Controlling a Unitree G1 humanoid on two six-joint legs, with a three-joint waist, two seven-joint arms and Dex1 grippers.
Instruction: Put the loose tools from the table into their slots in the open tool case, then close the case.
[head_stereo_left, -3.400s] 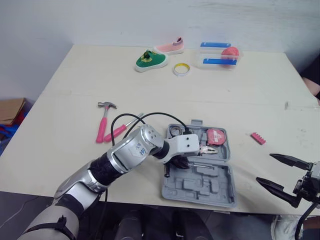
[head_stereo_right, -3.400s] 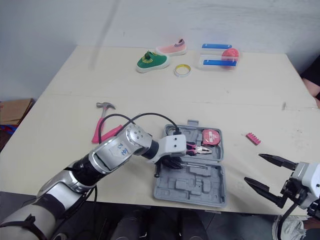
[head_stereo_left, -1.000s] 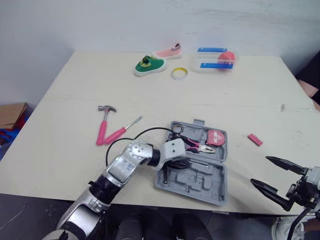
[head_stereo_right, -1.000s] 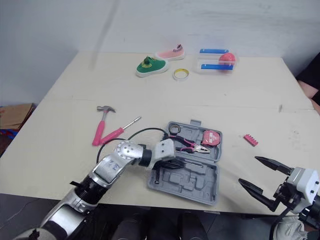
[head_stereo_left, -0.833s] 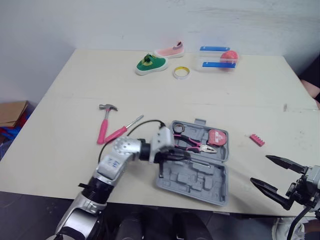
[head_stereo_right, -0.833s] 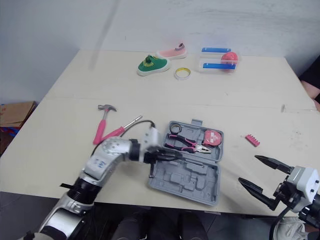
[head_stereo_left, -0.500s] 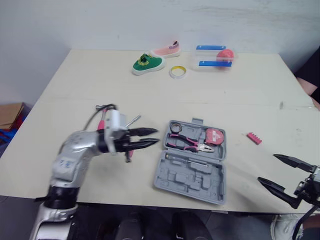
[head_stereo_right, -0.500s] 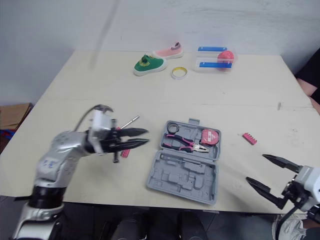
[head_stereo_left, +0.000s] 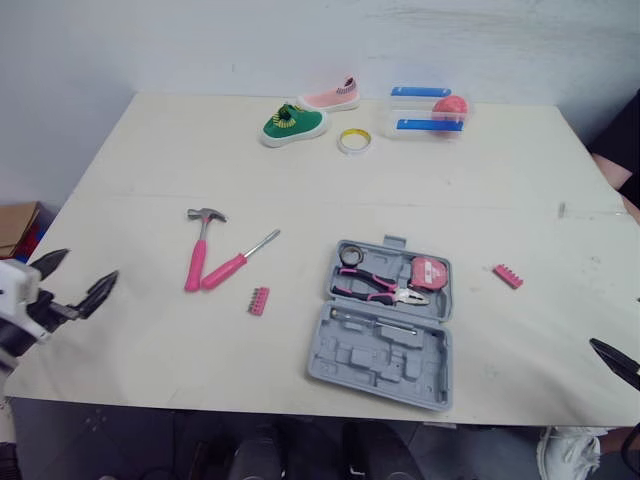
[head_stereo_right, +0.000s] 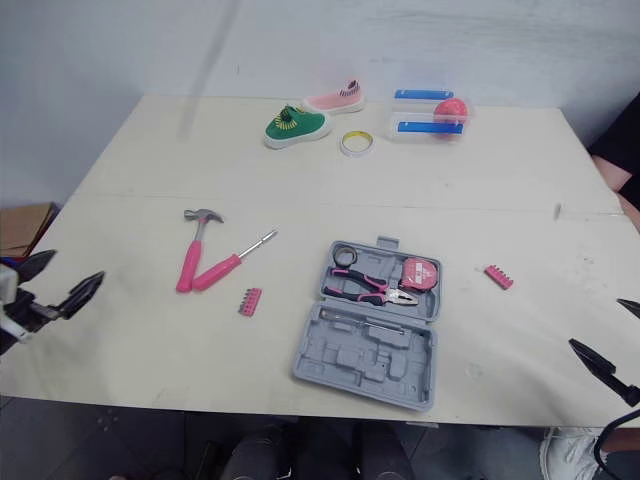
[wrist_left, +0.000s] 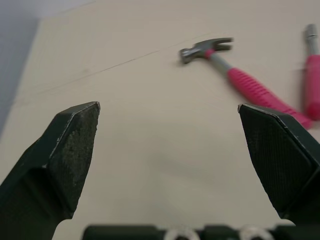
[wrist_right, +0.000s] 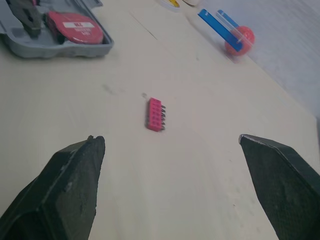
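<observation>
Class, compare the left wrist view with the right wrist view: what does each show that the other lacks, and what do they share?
Left wrist view, not the right: the hammer and screwdriver. Right wrist view, not the left: the bit strip, the case holding the tape measure, and a blue-lidded box. Both: the table and an open gripper, the left gripper in one, the right gripper in the other.

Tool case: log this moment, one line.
case open: pliers, tape in | loose: hammer, screwdriver, left bit strip, right bit strip | left gripper, right gripper open
</observation>
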